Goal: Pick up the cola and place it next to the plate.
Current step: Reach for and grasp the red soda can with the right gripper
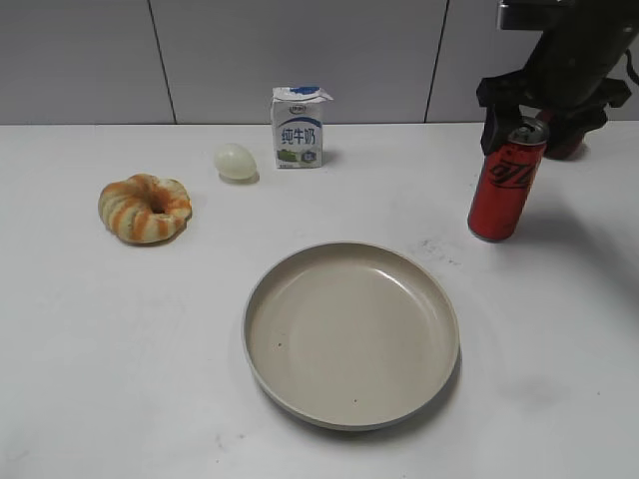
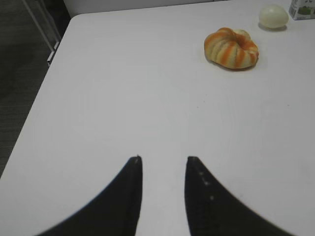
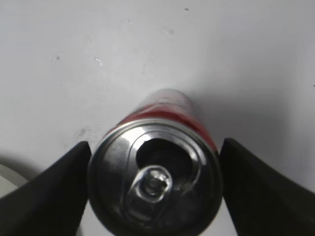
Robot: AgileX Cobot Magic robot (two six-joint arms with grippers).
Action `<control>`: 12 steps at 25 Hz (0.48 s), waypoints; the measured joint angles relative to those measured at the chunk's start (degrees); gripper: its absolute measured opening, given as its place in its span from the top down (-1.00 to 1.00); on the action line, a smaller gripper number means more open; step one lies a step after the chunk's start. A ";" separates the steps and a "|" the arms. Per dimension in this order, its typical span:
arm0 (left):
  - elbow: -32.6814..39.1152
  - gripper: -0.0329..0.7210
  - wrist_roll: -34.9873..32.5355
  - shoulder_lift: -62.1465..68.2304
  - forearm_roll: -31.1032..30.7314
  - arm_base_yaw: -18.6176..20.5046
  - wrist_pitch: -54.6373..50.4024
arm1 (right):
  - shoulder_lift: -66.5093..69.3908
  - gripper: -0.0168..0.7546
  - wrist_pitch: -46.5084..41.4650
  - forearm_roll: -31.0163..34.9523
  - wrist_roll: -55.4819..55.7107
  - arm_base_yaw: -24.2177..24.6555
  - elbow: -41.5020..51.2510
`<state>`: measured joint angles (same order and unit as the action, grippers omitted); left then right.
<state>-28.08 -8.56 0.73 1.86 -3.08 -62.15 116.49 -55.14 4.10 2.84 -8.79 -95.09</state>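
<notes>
The cola (image 1: pixel 507 188) is a slim red can with a silver top. It leans slightly, with its base on or just above the white table, a little to the right of the plate's far right rim. My right gripper (image 1: pixel 523 124) reaches down from above, with one black finger on each side of the can's top. In the right wrist view the fingers (image 3: pixel 155 144) press against the cola's (image 3: pixel 156 183) rim. The plate (image 1: pixel 300 276) is large, round, beige and empty, at the centre front. My left gripper (image 2: pixel 164 158) is open and empty over bare table, and it does not show in the exterior view.
A striped orange ring-shaped bread (image 1: pixel 145 208) lies at the left and also shows in the left wrist view (image 2: pixel 231 48). A pale egg (image 1: pixel 236 161) and a white-blue milk carton (image 1: pixel 298 127) stand at the back, near a grey tiled wall. The table's left edge (image 2: pixel 47 83) drops to a dark floor.
</notes>
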 joint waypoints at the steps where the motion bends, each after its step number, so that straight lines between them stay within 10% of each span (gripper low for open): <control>1: 0.00 0.29 0.00 0.00 0.00 0.00 0.00 | 0.36 -0.58 -0.24 0.00 0.07 0.00 0.00; 12: 0.00 0.29 0.00 0.00 0.00 0.00 0.00 | 1.58 -0.41 -0.68 0.00 0.25 0.00 -0.53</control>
<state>-28.08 -8.56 0.73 1.86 -3.08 -62.15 118.07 -55.82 4.10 3.10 -8.79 -95.62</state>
